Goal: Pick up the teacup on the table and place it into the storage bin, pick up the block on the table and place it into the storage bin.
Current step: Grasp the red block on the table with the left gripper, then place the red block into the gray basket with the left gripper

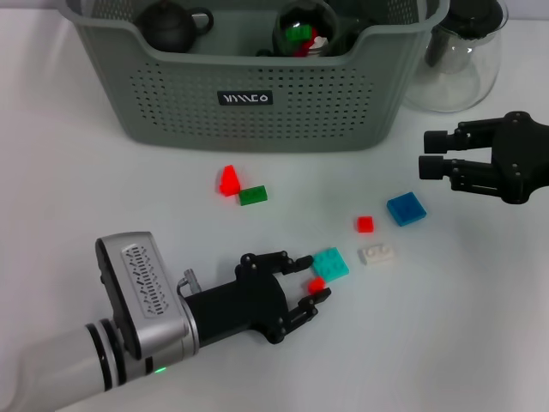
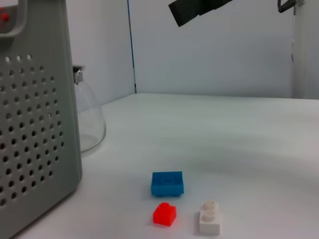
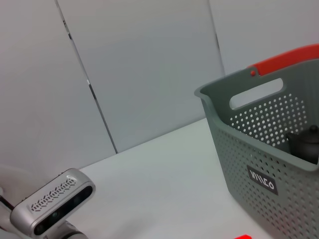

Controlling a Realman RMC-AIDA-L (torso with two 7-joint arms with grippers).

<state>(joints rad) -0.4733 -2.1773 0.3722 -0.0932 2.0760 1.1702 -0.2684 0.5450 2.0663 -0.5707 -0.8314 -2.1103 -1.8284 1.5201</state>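
The grey-green storage bin (image 1: pixel 257 94) stands at the back, its wall also seen in the left wrist view (image 2: pixel 35 124) and the right wrist view (image 3: pixel 259 149). A dark round cup (image 1: pixel 302 30), possibly the teacup, sits inside it with green and red pieces. My left gripper (image 1: pixel 307 280) lies low on the table, open, with a small red block (image 1: pixel 316 283) between its fingertips and a teal block (image 1: pixel 330 263) touching it. My right gripper (image 1: pixel 433 153) hovers open at the right, above the table near the blue block (image 1: pixel 406 209).
Loose on the table are a red block (image 1: pixel 229 180), a green block (image 1: pixel 253 195), another small red block (image 1: pixel 365 224) and a white block (image 1: pixel 377 254). A black teapot (image 1: pixel 176 24) sits in the bin. A clear glass pitcher (image 1: pixel 463 60) stands right of the bin.
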